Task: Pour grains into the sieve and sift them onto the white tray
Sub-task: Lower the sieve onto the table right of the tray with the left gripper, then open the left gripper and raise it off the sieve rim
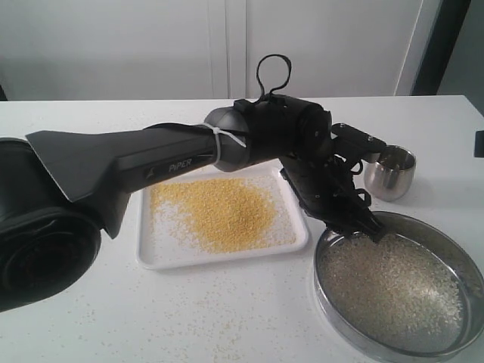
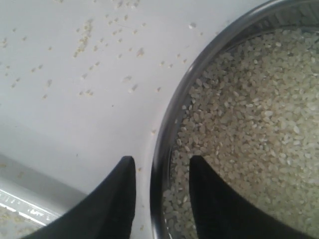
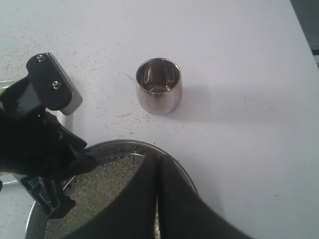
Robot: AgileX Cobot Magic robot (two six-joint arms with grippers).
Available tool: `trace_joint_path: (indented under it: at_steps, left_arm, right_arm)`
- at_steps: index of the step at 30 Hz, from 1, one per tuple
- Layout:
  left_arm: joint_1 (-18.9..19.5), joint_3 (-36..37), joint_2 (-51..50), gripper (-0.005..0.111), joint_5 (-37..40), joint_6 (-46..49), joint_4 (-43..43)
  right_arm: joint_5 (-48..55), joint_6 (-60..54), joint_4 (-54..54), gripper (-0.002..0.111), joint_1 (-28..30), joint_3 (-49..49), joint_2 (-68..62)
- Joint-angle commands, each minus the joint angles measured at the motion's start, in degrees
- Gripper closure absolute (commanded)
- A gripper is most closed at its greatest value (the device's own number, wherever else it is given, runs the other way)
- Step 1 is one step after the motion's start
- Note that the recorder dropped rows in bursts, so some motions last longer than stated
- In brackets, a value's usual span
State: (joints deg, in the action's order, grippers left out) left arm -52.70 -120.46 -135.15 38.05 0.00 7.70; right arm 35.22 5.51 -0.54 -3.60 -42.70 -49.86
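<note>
The tray [image 1: 151,259] lies left of the sieve [image 1: 457,249], grains [image 1: 219,212] heaped on it. The cup [image 1: 390,172] stands behind the sieve. More grains lie in the sieve.

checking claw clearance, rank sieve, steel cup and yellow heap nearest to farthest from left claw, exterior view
1. sieve, rim right at the left claw
2. steel cup, just behind
3. yellow heap, on the tray at view left

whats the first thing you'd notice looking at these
The black left arm stretches across the exterior view, its left gripper straddling the rim of the sieve at that view's lower right, which holds pale grains. Beside it, a golden heap lies on the white tray.
</note>
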Motion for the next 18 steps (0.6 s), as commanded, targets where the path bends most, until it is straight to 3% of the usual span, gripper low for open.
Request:
trace_joint_path:
  at_steps: [1,12,18]
  left_arm:
    - [0.0,-0.3,2.3,0.065,2.1,0.0,-0.6]
    - [0.1,-0.3,6.3,0.066,6.1,-0.3,-4.4]
    - [1.7,-0.3,7.9,0.073,7.8,-3.3,-4.4]
  right_arm:
    - [-0.6,0.2,0.1,0.108,0.2,0.3,0.1]
    - [-0.6,0.2,0.1,0.108,0.2,0.3,0.1]
    - [-0.6,0.2,0.1,0.108,0.2,0.3,0.1]
